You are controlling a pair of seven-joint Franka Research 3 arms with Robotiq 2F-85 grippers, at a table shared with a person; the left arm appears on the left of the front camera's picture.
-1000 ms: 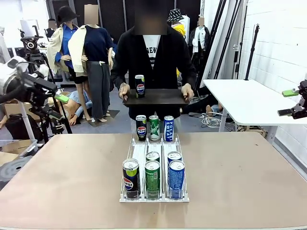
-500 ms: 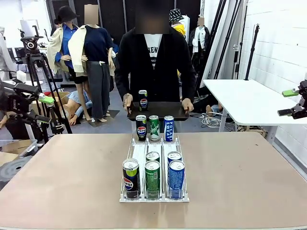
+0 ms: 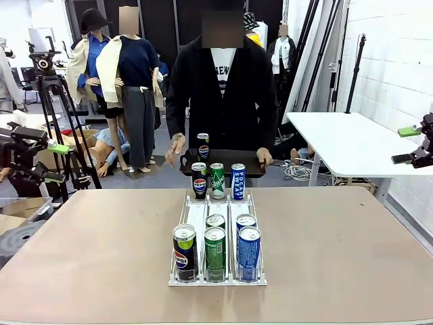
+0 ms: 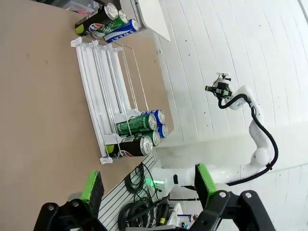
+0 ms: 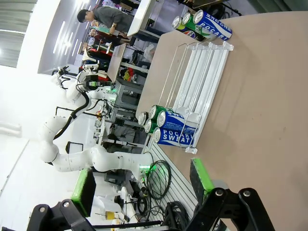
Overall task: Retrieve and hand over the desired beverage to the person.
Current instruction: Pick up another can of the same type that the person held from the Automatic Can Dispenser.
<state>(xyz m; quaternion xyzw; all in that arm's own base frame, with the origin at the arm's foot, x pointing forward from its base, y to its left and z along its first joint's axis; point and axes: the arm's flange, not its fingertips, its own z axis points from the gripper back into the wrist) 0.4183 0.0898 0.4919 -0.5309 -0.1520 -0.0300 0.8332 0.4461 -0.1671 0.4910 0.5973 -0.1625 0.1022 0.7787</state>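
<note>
Tabletop [image 3: 352, 257]: brown and wide; the rack sits at its middle, running from the near side toward the far edge.
Person [image 3: 216, 95]: stands centred at the far side in a black open jacket over a white lettered T-shirt, holding a tray low, just beyond the far edge.
Rack [image 3: 197, 211]: white, three lanes, bare along mid-length.
Tray [image 3: 237, 156]: dark, flat, level. One hand [image 3: 264, 157] grips its picture-right end. The other hand [image 3: 177, 145] is at the picture-left end, fingers spread; contact unclear.
Left tool [image 3: 55, 162]: off the tabletop's left side, raised, jaws spread wide, nothing between the green pads.
Right tool [image 3: 406, 145]: at the far right, well clear of the rack, jaws wide apart, empty.
Near-end cans [image 3: 215, 252]: five, upright. One Pepsi in the left lane, two green in the middle, two blue in the right.
Far-end cans [image 3: 216, 179]: Pepsi, green and blue Pocari Sweat, upright in a row at the rack's far end.
Pepsi can [image 3: 203, 145]: upright on the tray, toward its picture-left half.
</note>
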